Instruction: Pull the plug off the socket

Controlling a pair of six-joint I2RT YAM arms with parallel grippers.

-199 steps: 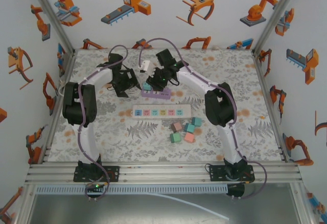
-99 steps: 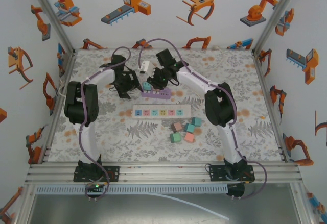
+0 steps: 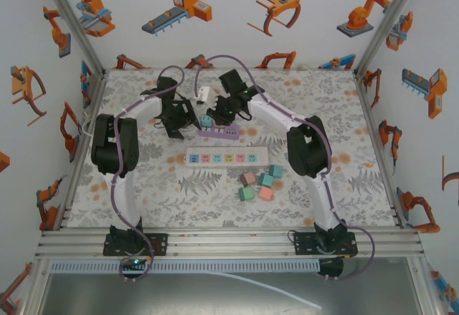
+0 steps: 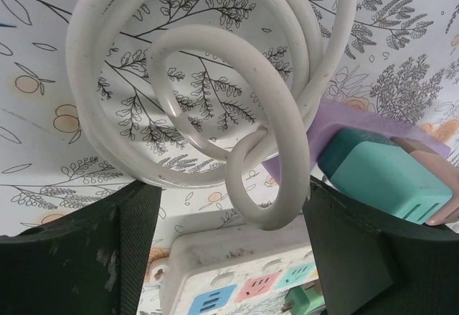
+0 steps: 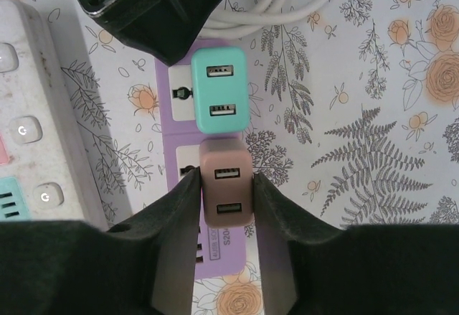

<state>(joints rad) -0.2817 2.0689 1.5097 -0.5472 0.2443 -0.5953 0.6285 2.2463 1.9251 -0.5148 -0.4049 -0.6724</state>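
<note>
The right tool (image 5: 224,180) clenched the brown plug (image 5: 226,194), seated in the purple strip (image 5: 179,92) beside a teal plug (image 5: 220,89). The left tool (image 4: 226,207) gaped at the strip's end; unheld, the strip might lift too.

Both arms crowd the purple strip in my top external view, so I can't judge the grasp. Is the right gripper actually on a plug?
Observer: Yes. In the right wrist view the right gripper has a finger against each side of the brown plug, which is seated in the purple strip.
Operator: Is anything close beside it?
Observer: A teal plug sits in the next socket, just beyond the brown one and outside the fingers.
Operator: And the left gripper?
Observer: The left gripper is open. The left wrist view shows a coiled white cable in front of its wide-apart fingers, not gripped.
</note>
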